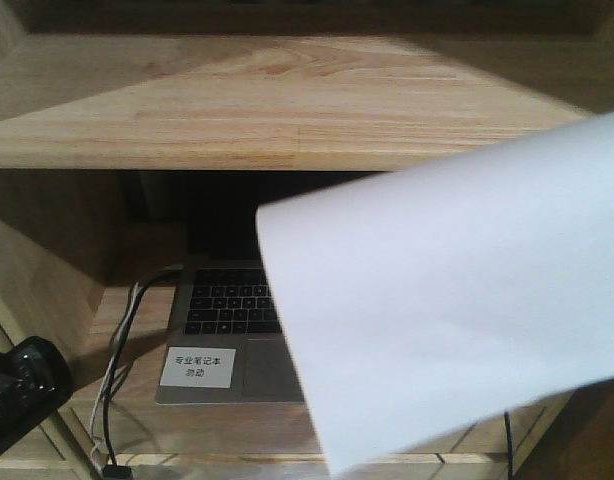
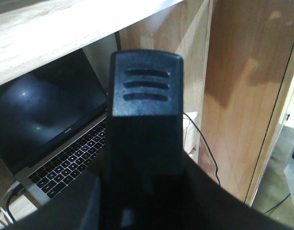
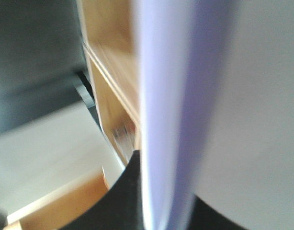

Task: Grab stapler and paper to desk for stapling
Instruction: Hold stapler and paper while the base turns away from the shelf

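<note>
A light wooden shelf unit (image 1: 287,130) fills the background; its lower compartment holds an open laptop (image 1: 222,310), with cables (image 1: 112,375) trailing down at its left side. At left, the left gripper (image 2: 142,206) is clamped on the black stapler (image 2: 144,96), whose ribbed end points toward that compartment. At right, the right gripper (image 3: 159,215) pinches the white paper (image 1: 457,290), which is held in the air in front of the shelf and hides the laptop's right part.

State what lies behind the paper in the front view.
An open laptop, its left side showing. The paper hides its right side and anything beyond.
</note>
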Robot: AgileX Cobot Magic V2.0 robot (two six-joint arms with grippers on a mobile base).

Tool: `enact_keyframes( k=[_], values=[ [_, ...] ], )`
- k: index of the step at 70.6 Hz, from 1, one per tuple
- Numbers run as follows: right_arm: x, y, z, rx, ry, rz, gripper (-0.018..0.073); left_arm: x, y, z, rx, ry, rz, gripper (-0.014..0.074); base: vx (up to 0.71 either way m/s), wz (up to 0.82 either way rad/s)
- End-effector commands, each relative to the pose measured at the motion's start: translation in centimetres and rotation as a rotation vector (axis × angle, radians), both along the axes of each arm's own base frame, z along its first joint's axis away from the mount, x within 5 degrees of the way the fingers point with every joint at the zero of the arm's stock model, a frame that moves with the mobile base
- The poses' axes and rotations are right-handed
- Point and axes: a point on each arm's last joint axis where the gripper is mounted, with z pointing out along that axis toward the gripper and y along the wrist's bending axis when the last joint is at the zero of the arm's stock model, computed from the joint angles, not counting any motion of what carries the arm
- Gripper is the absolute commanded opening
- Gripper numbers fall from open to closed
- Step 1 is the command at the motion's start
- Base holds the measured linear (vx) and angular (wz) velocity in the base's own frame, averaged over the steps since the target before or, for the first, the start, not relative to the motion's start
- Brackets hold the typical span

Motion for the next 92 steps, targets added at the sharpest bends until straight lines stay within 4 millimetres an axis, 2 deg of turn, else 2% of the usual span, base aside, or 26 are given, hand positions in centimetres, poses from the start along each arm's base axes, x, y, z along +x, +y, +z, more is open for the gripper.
enact_keyframes(
  k=[1, 31, 92],
  values=[
    [-0.7, 0.0, 0.8, 0.001, -0.028, 0.040, -0.0006, 0.1, 0.0, 1.7, -0.107, -0.074, 0.016, -0.0006, 0.00, 0.00],
    [-1.7, 0.9, 0.0, -0.101, 0.014, 0.188, -0.0006, 0.1, 0.0, 1.7, -0.107, -0.074, 0.016, -0.0006, 0.00, 0.00],
    [-1.7, 0.9, 0.0, -0.104, 0.010, 0.190, -0.0006, 0.1, 0.0, 1.7, -0.107, -0.074, 0.016, -0.0006, 0.00, 0.00]
  ],
)
